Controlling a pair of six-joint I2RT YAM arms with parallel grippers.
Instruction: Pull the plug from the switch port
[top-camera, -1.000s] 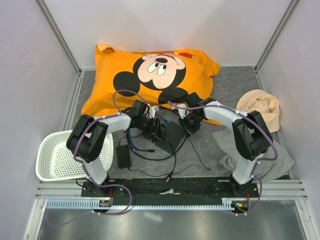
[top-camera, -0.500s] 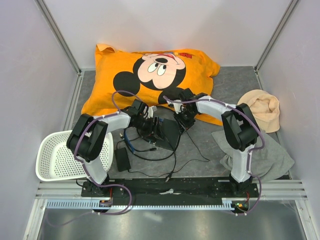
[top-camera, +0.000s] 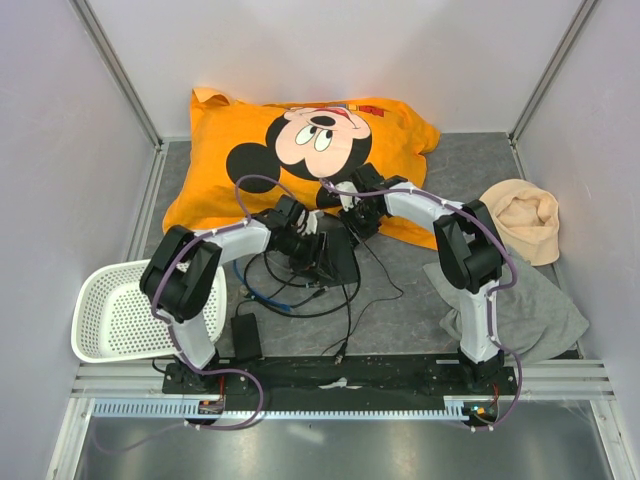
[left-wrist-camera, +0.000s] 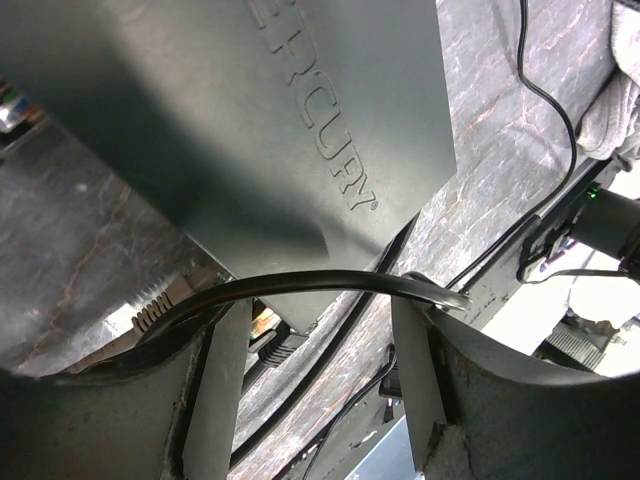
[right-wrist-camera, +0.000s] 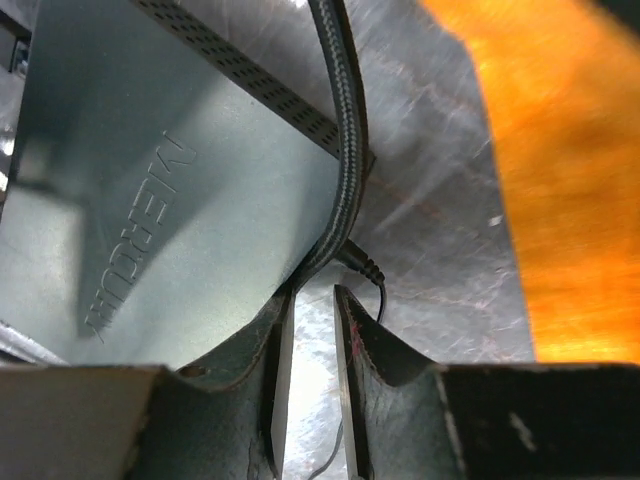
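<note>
The switch is a flat black box lettered MERCURY, lying between my two grippers. In the left wrist view the box fills the top. A black plug sits in a lit port at its near corner, between my fingers. My left gripper is open, with a black cable draped across both fingers. My left gripper rests at the box's left edge. My right gripper is at the box's far corner. In the right wrist view its jaws stand a narrow gap apart, empty. A small barrel plug lies just past the tips.
An orange Mickey pillow lies at the back, close behind the right gripper. A black power brick and loose cables, one blue, lie front left. A white basket stands at the left. Grey and beige cloths lie at the right.
My right gripper has moved up and left from the box's right edge to its far corner by the pillow. The left gripper barely moved, and the box turned slightly. The power brick slid nearer.
</note>
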